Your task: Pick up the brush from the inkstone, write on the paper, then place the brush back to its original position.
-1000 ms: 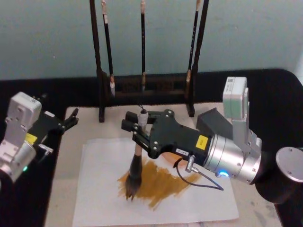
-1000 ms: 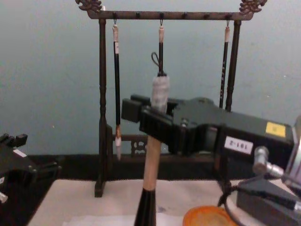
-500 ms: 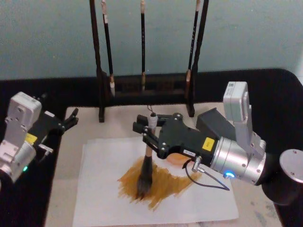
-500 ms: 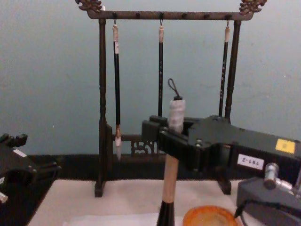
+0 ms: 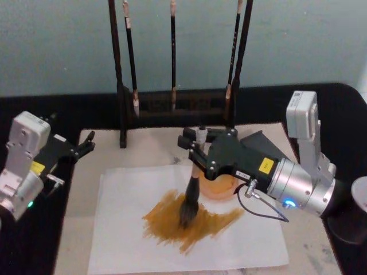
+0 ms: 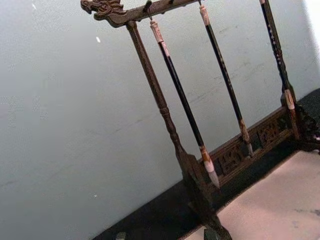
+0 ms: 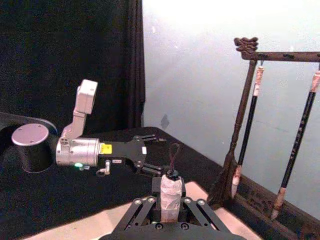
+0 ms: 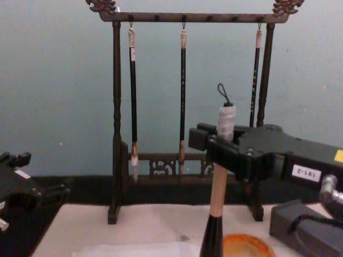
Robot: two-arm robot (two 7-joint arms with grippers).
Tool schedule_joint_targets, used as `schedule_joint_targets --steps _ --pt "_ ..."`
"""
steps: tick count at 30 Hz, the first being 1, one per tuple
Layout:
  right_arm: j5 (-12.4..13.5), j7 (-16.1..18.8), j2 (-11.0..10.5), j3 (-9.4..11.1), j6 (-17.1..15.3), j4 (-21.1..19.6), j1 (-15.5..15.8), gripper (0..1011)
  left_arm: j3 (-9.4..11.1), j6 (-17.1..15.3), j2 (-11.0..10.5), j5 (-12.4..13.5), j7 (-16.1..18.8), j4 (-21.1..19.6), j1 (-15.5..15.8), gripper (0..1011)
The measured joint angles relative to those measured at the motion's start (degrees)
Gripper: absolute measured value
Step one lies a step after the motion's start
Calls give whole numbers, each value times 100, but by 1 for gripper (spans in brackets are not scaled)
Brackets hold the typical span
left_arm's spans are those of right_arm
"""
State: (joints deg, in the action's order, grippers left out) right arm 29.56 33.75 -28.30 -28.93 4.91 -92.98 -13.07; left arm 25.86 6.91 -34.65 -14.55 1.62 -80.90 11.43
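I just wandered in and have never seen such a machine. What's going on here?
The robot is writing with a brush. Its right gripper is shut on the brush, held nearly upright with its tuft pressed to the paper, amid broad brown strokes. The orange inkstone sits just beside it. The left gripper hangs open, off to the left.

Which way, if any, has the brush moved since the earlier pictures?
Yes. In the chest view the brush has moved to the robot's right: from before the rack's middle hanging brush to nearer its right post.
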Motion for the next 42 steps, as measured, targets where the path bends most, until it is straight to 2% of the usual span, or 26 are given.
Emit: schedule_joint_targets --steps 14,23,42 --pt "102 65 31 44 -3 -50 3 152 0 0 0 0 0 0 0 1010" --pt "269 55 -6 203 55 -304 36 152 0 0 0 0 0 0 0 1010" --pt "226 46 -57 183 70 -398 19 152 0 0 0 0 0 0 0 1010"
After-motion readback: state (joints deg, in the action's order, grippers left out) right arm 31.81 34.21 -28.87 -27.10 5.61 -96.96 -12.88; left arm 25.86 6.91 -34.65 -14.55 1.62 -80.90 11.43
